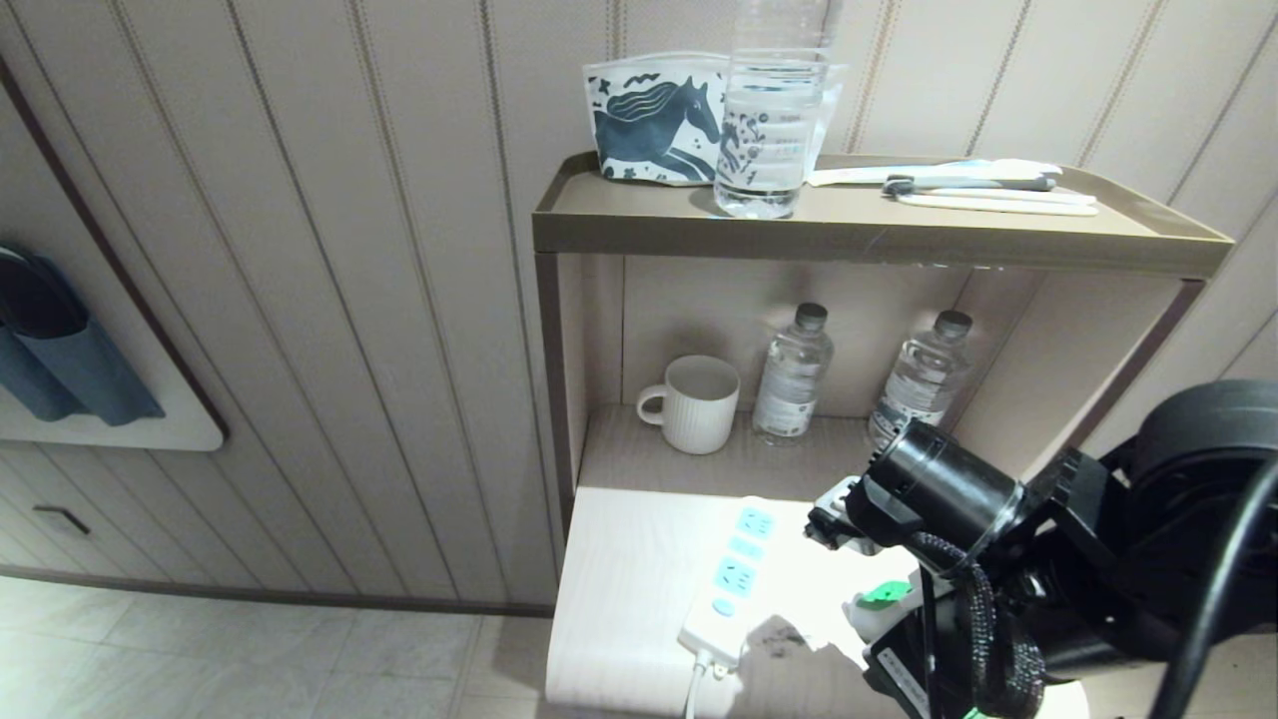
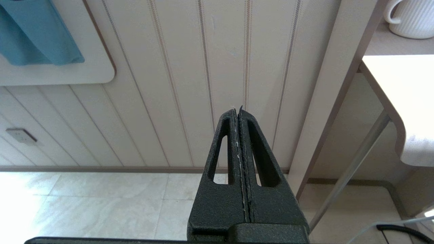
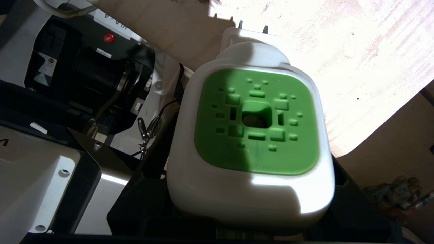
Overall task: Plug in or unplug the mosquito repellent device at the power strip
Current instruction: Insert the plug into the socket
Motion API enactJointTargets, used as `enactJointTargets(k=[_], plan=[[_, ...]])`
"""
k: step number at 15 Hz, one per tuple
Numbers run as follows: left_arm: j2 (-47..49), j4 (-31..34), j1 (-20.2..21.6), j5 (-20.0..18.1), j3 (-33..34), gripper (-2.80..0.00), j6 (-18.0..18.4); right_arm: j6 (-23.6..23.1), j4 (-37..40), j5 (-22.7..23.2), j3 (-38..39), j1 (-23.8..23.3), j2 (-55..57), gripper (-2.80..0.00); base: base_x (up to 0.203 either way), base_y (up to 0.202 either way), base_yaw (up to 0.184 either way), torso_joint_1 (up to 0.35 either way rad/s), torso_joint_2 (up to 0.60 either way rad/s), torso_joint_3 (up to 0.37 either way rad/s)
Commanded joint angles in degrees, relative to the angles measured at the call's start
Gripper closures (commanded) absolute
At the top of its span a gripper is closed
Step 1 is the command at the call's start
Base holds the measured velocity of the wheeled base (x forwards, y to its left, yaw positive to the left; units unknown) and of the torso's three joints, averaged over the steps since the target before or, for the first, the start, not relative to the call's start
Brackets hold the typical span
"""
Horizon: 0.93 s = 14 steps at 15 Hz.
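right end effector [image 3: 251, 217]: clamped on mosquito repellent device [image 3: 252, 142], lower right of head view | green top faces camera, prongs point toward table [image 3: 356, 67] | power strip [image 1: 731, 579] lower centre, long axis diagonal | left end effector [image 2: 239, 115]: closed, empty

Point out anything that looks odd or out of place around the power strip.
The mosquito repellent device is not in the power strip: the right gripper holds it off to the side, its plug prongs bare. The strip lies slightly askew near the table's front edge. No spills or damage show.
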Motion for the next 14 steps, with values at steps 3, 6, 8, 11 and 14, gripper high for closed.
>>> enactJointTargets(k=[3,6,8,11,14], plan=[[-0.02,0.01,-0.04,-0.02,0.0,0.0,0.03,0.05,0.22,-0.05,-0.15,0.04,0.92,0.0,0.0,0.0,0.0,0.0,0.0,0.0],[-0.02,0.01,-0.04,-0.02,0.0,0.0,0.04,0.05,0.22,-0.14,-0.19,0.04,1.23,0.0,0.0,0.0,0.0,0.0,0.0,0.0],[-0.02,0.01,0.04,-0.02,0.0,0.0,0.03,0.05,0.22,-0.14,-0.24,0.04,1.65,0.0,0.0,0.0,0.0,0.0,0.0,0.0],[-0.02,0.01,0.04,-0.02,0.0,0.0,0.03,0.05,0.22,0.02,-0.07,0.04,2.2,0.0,0.0,0.0,0.0,0.019,-0.03,-0.027],[-0.02,0.01,-0.03,-0.02,0.0,0.0,0.03,0.05,0.13,0.04,-0.24,0.04,3.14,0.0,0.0,0.0,0.0,0.194,-0.41,-0.218]])
